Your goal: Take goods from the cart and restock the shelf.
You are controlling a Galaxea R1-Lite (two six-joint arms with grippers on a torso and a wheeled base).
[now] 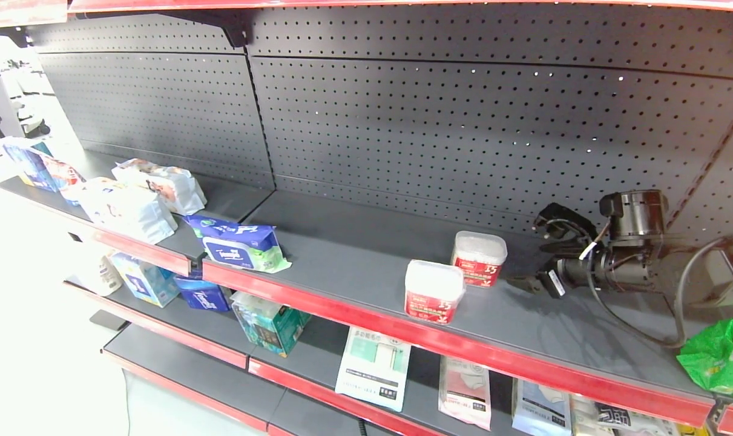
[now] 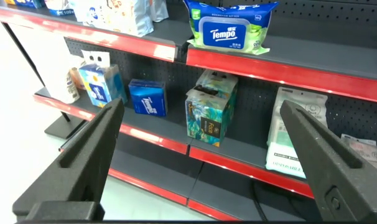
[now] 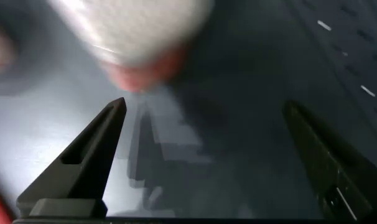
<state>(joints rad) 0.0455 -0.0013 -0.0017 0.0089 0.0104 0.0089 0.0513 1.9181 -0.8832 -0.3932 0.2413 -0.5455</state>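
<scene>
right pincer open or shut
Open. The right pincer has its two fingers wide apart, with bare shelf between them; the white tub lies beyond the tips, not gripped.

My right arm (image 1: 635, 266) stretches in from the right side, wrist angled downward. The right gripper (image 1: 532, 254) points leftward with its jaws spread wide; seen from the wrist, its dark fingers (image 3: 83, 168) stand well apart and empty. My left gripper (image 2: 201, 162) is spread just as wide, also empty.
</scene>
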